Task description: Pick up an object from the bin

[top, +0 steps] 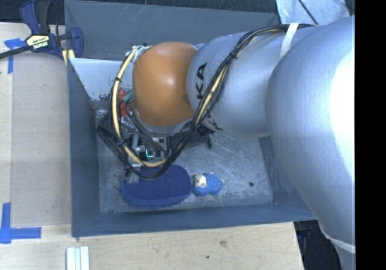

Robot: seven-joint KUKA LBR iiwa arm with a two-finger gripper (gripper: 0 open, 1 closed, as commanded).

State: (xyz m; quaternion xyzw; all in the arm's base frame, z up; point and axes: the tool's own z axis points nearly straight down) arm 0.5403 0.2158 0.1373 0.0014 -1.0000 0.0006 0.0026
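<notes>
The end effector (143,157), opening impossible to tell, hangs over a dark blue oval pad (154,190) at the bin's (84,172) front (looks soft, likely light); pinch its middle.

We're on the grey metal bin (84,160) now, its floor scuffed and flecked pale. Down at six o'clock a dark blue rounded pad (155,189) lies flat on that floor, close against the near wall. Just beside it, toward five o'clock, sits a small blue lump with a cream patch on top (207,184) — whether the two touch, we cannot tell. Out at four o'clock, a dark speck (251,184) on worn grey metal.
</notes>
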